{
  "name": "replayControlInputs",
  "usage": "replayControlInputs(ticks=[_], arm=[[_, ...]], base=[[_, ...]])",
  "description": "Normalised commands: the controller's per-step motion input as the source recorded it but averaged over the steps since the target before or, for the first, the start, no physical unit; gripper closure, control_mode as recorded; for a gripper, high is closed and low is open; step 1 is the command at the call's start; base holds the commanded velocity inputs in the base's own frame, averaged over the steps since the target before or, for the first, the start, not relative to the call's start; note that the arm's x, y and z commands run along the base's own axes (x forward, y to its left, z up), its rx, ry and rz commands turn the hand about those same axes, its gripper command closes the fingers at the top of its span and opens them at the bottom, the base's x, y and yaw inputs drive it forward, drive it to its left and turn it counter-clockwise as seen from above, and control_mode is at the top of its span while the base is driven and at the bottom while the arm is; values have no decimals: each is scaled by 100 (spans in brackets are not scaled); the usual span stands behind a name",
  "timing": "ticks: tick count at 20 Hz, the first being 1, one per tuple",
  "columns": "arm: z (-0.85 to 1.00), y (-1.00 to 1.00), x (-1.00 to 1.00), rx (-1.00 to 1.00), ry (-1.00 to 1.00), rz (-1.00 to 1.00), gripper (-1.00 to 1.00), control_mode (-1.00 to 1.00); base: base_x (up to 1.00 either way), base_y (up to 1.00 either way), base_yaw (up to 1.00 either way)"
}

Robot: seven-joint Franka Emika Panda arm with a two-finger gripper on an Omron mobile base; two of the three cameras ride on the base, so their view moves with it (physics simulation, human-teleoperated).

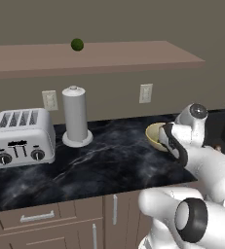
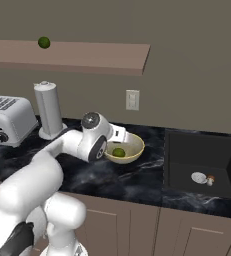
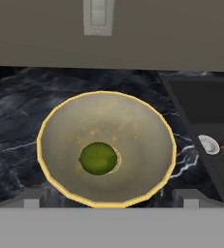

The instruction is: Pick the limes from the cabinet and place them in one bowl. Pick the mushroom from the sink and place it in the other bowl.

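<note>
Green and alone, one lime (image 1: 77, 44) sits on the wooden cabinet shelf (image 1: 133, 56), high up and well to the left of the tool (image 3: 111, 201); by my reckoning that one is yet to be fetched. Directly beneath the tool lies the pale yellow bowl (image 3: 147, 121) on the dark marble bench (image 1: 99, 160), and the other lime (image 3: 98, 158) rests on its bottom, so that part looks done. The tool hangs just above the bowl with its jaws spread wide apart, holding nothing and touching nothing that I can see. Off to the tool's right is the black sink (image 2: 187, 150), and the little mushroom (image 2: 210, 179) stands in it just beside the silver drain (image 2: 199, 177), not yet picked. I cannot make out a second bowl from here.
</note>
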Motion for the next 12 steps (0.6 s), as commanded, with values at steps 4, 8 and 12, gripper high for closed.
replayControlInputs(ticks=[4, 8, 12], arm=[[17, 28, -57, 3, 3, -10, -100, -100], [49, 24, -47, 9, 11, -9, -100, -100], [54, 17, -57, 7, 7, -6, -100, -100]], base=[[0, 0, 0], [0, 0, 0], [0, 0, 0]])
